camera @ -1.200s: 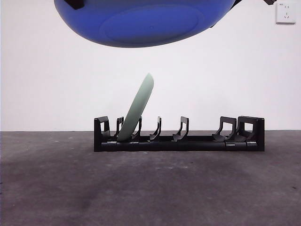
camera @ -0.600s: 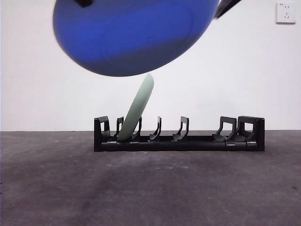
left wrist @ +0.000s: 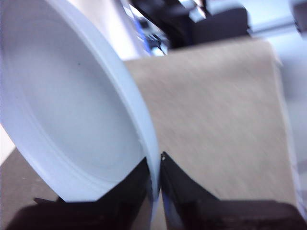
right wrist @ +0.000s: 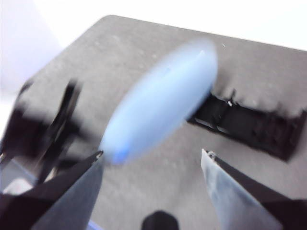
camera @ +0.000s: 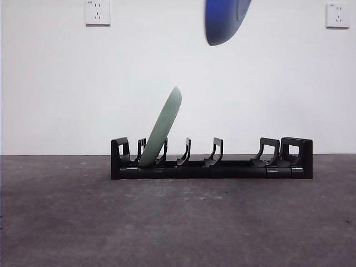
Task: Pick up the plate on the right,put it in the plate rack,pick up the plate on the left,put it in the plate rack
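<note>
A plain white wall with two sockets stood behind a dark grey table (camera: pixel 178 222), and the plate rack (camera: pixel 211 160) sat on that table, its row of upright curved prongs seen side-on. A pale green plate (camera: pixel 161 129) already leaned in the slots close to one blocky end of the rack, its lower rim down between the prongs and its upper rim tipped toward the rack's middle.

High above the rack, well apart from it and over its middle prongs, a blue plate (camera: pixel 225 21) hung nearly on edge. The left wrist view showed the left gripper (left wrist: pixel 157 167) with its jaws pinched tight on that plate's thin rim, the plate's pale hollow face filling one side of the picture. The right gripper (right wrist: pixel 152 158) was moving with jaws spread wide and nothing between them; its camera saw the blue plate as a blur in front of the rack.

The blue plate looked rigid, smooth and probably light, like moulded plastic, so the rim was the sensible place to hold it. A glossy rim could slip or swing in a narrow pinch, so the grip likely needed to be firm. The plate probably had to come down edge-first into a free slot beside the green one, or it might knock that plate over.
</note>
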{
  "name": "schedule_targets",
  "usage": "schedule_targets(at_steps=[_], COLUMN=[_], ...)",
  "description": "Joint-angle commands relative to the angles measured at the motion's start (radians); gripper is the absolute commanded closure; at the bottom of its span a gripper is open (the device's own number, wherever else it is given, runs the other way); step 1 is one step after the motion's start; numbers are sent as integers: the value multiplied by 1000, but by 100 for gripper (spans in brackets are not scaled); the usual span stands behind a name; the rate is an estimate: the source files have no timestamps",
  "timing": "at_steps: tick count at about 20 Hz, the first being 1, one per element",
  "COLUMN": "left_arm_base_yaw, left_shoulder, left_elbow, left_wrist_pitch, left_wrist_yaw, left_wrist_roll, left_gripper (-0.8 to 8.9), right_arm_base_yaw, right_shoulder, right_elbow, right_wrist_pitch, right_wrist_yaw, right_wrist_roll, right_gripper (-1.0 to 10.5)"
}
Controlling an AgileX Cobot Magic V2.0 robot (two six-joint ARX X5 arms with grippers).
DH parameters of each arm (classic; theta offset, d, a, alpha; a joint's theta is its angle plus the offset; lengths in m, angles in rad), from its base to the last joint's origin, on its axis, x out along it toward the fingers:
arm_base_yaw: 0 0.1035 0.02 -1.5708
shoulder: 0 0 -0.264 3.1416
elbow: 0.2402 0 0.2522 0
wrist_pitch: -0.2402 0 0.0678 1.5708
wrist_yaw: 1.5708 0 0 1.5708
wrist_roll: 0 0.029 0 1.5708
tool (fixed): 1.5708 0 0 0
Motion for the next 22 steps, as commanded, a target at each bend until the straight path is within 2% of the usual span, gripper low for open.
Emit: schedule_targets(at_steps=[1,5,8,14,22], left_arm_base_yaw=[48,108,140,199,299], left_shoulder=[74,181,256,464,587], left_elbow=[-1,-1,14,161,187], left_wrist_pitch=[153,342,415,418,402], left_wrist_yaw=[6,9,8,3,22], left_wrist_roll=[-140,-235,-268,-277,-277], left_gripper=[822,822,822,822,822], right_arm_base_yaw=[0,1,1,1,1], right_shoulder=[-22,-60,-64,-69,-68], right_elbow=[-5,-9,-9,-9,-9], right_wrist_pitch=[-47,-47,-48,-48,-48], right_wrist_yaw=[5,1,-11,-71,-67], right_wrist_roll=[-3,-2,-2,-4,-27], right_gripper=[601,604,604,604,604])
